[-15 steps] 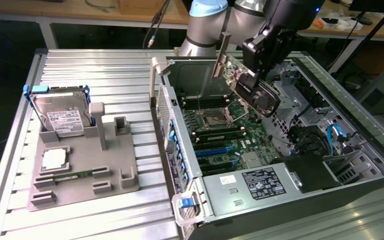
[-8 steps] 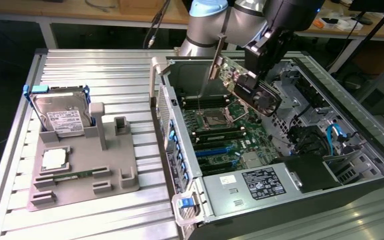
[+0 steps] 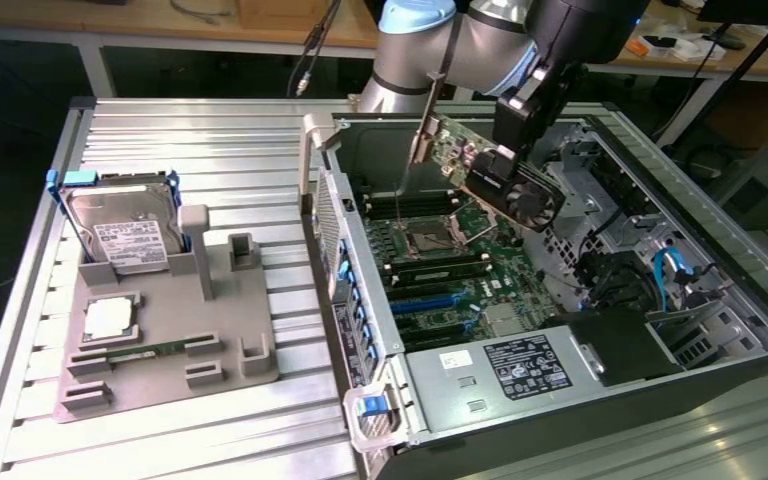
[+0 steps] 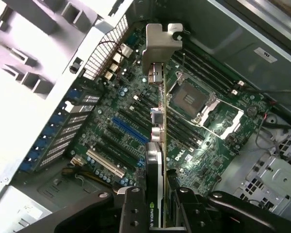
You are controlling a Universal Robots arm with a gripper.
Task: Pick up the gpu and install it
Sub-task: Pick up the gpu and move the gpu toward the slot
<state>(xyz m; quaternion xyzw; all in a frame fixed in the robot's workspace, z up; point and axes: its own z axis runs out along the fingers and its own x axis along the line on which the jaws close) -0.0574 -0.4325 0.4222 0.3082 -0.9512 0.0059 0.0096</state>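
The gpu [image 3: 484,165], a green card with a black cooler and a silver end bracket, hangs tilted in the air above the motherboard [image 3: 458,265] inside the open computer case. My gripper [image 3: 520,135] is shut on it from above, near the cooler end. In the wrist view the gpu [image 4: 155,145] appears edge-on, its silver bracket [image 4: 162,46] at the far end, and my gripper [image 4: 157,213] clamps the near end between black fingers [image 4: 131,208]. Below it lie the blue slot [image 4: 130,129], a white slot [image 4: 105,164] and the processor socket [image 4: 189,99]. The card touches no slot.
A silver hard drive [image 3: 124,225] stands in a grey fixture [image 3: 171,345] on the exterior view's left, with a processor chip [image 3: 111,318] and a memory stick [image 3: 137,350]. The case's side wall [image 3: 331,230], power supply [image 3: 518,365] and drive cage with cables [image 3: 664,280] ring the motherboard.
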